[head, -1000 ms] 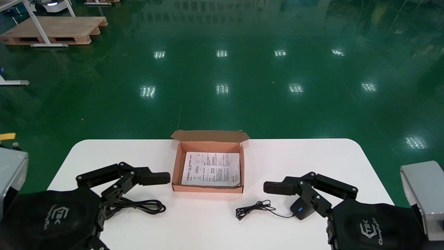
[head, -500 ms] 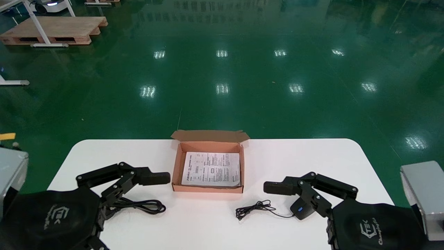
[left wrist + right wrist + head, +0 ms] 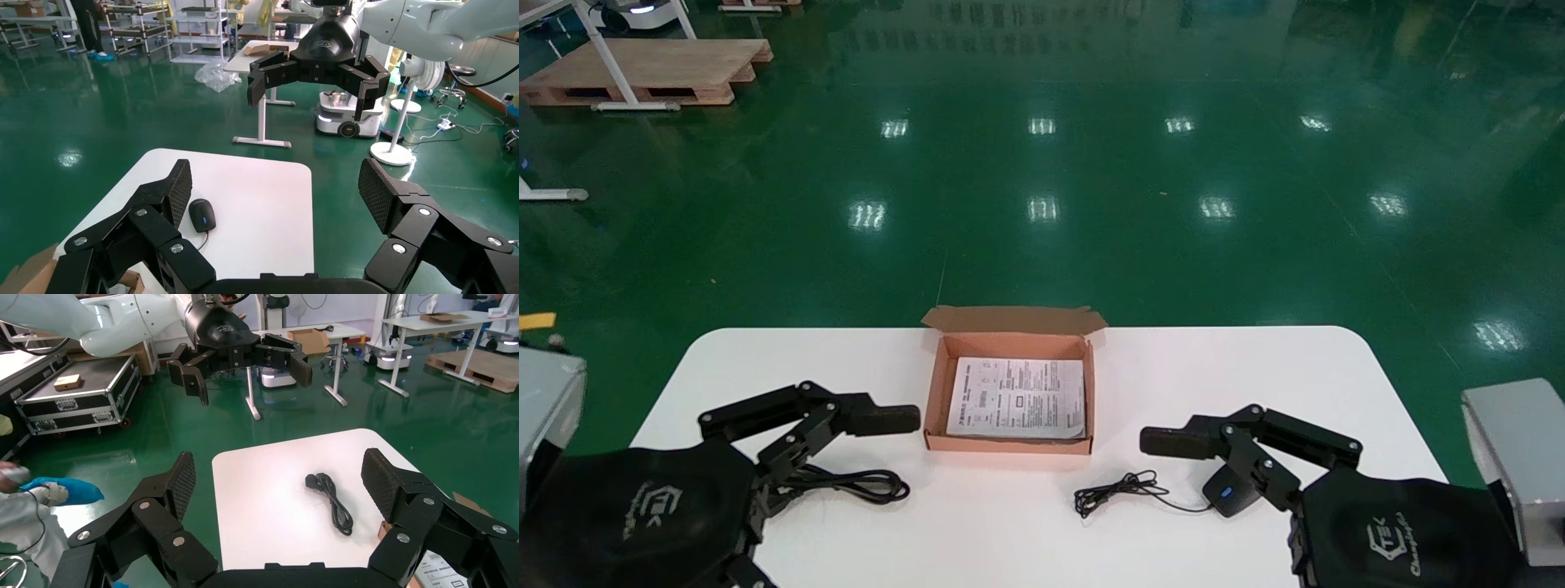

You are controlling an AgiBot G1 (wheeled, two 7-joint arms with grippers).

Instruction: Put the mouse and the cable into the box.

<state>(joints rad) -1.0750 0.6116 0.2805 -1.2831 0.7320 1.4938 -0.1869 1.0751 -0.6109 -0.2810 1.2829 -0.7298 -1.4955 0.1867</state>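
Mouse [image 3: 1227, 492] sits on the white table [image 3: 1009, 539] below my right gripper [image 3: 280, 478], fingers spread. Black cable [image 3: 862, 484] lies below my left gripper [image 3: 276, 187], also spread. Open cardboard box [image 3: 936, 392] sits between them.

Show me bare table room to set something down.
The far corners of the table, either side of the box, are bare. So is the near strip between the black cable and the mouse cord. Crowded: the near corners, where the left gripper and right gripper sit by cable and mouse.
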